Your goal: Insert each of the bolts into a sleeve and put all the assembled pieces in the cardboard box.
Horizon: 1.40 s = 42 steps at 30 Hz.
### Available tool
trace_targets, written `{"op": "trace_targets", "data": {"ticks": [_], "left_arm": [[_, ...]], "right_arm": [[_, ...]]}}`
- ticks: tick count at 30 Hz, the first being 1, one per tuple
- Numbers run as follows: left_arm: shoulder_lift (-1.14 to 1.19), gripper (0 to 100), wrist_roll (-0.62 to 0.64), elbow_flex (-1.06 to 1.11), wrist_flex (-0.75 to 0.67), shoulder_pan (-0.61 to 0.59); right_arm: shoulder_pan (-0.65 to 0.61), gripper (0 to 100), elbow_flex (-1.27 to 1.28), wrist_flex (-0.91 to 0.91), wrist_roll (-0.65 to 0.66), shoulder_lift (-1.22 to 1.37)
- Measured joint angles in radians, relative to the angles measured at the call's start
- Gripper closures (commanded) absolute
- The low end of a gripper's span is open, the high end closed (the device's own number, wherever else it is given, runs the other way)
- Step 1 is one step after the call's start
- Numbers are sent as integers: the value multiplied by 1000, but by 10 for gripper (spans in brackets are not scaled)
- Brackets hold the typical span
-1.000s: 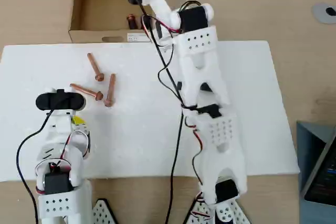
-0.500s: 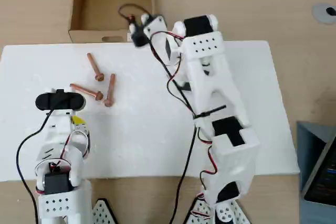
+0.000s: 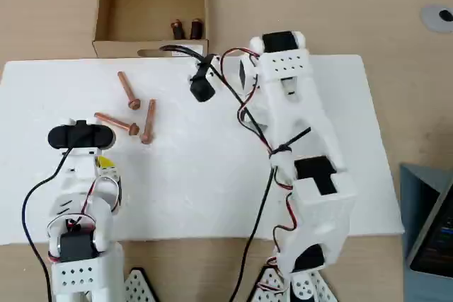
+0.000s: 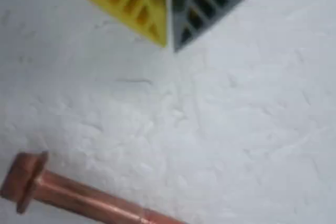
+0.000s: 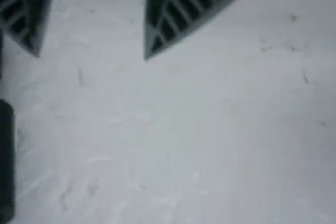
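Three copper bolts lie loose on the white mat: one [image 3: 127, 90] farther back, and two [image 3: 117, 124] [image 3: 148, 121] meeting in a V. Two assembled pieces [image 3: 187, 29] rest in the near right corner of the cardboard box [image 3: 105, 12]. My left gripper [image 4: 169, 41] is shut, its yellow and grey fingers pressed together just above the mat, with a bolt [image 4: 79, 199] lying close by. The left arm [image 3: 81, 175] stands at the mat's near left. My right gripper [image 5: 92, 51] is open and empty over bare mat, its arm [image 3: 283, 68] folded back right of the box.
The white mat [image 3: 340, 146] covers most of the wooden table. A black cable [image 3: 177, 51] loops from the right arm near the box's front wall. A dark device [image 3: 428, 231] sits at the right edge, and a grey disc [image 3: 437, 16] lies at the far right.
The right arm has drawn back from over the box to the mat. A second assembled piece now lies in the box beside the first. The left arm has not moved.
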Motion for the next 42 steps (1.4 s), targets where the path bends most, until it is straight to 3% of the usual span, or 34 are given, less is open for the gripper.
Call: {"op": "trace_targets", "data": {"ticks": [9, 28, 37, 42], "left_arm": [[0, 997, 0, 0, 0, 0], [0, 997, 0, 0, 0, 0], [0, 997, 0, 0, 0, 0], [0, 997, 0, 0, 0, 0]], "right_arm": [[0, 773, 0, -8, 84, 0], [-17, 775, 25, -183, 84, 153], [-11, 964, 8, -241, 98, 233], [-11, 988, 6, -252, 101, 239]]}}
